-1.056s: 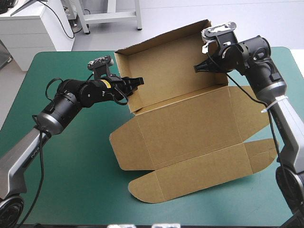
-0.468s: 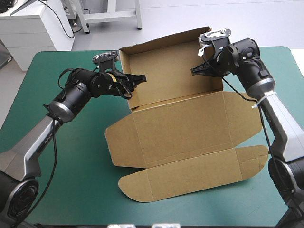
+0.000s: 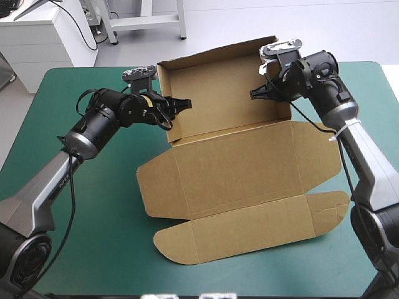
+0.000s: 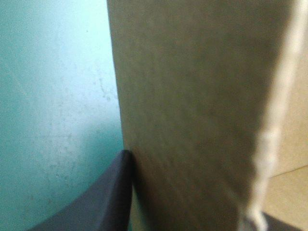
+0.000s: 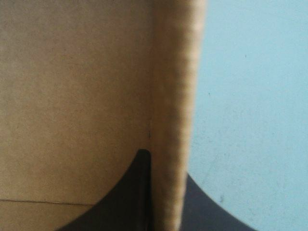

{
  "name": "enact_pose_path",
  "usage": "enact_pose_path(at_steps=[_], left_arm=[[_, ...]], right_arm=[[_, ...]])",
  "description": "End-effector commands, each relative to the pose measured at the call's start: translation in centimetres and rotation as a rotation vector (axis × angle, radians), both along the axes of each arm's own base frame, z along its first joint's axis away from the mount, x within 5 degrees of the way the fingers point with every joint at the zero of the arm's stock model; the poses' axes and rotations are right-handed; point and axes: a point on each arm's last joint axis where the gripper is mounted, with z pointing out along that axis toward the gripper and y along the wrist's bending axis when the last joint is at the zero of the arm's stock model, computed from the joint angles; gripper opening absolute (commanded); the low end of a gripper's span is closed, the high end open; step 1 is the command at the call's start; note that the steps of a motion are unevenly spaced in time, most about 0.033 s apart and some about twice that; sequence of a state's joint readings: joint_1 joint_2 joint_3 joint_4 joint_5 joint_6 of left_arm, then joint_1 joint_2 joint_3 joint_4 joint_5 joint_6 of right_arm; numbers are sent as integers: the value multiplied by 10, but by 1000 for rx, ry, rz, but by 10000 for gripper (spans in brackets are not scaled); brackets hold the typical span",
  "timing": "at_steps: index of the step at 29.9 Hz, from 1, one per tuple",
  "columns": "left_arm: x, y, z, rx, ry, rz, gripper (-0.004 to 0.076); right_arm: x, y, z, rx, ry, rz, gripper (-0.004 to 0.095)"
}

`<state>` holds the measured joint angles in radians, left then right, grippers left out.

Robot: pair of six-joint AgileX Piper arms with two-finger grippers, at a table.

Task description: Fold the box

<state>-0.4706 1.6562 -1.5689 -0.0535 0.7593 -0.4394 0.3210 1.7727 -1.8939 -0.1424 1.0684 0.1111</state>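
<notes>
The brown box [image 3: 237, 168] lies partly formed in the middle of the table. Its rear panel [image 3: 218, 93] stands upright with a short side wall at each end, while the base and front flaps lie flat. My left gripper [image 3: 181, 104] is shut on the left side wall, and the wall's board [image 4: 192, 106] fills the space between its fingers [image 4: 113, 192]. My right gripper [image 3: 257, 93] is shut on the right side wall, whose edge [image 5: 173, 110] runs up between its fingers [image 5: 137, 192].
The rounded front flap [image 3: 243, 233] reaches toward the table's front edge. The teal-green cover [image 3: 93, 205] shows left of the box and in a strip at the right [image 3: 374, 93].
Both grippers have drawn the base of the box a little to the left. The rear panel now stands straighter. Since just before, almost nothing has moved.
</notes>
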Motion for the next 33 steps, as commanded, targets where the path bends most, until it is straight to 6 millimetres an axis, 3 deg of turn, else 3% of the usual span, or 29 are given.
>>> enact_pose_path(at_steps=[1,5,8,27,33], left_arm=[[-8,2,33,-20,-147,-47,228],[-8,1,34,-41,-149,-42,472],[-9,0,33,-67,-122,-42,560],[-13,-12,19,-216,38,-46,532],[-14,-11,17,-259,92,78,480]], right_arm=[[-11,-3,31,26,-118,15,-15],[-11,-3,31,25,-113,14,-15],[-11,-3,31,24,-113,14,-15],[-14,-3,29,15,-77,32,-15],[-13,-4,29,4,-80,27,-15]])
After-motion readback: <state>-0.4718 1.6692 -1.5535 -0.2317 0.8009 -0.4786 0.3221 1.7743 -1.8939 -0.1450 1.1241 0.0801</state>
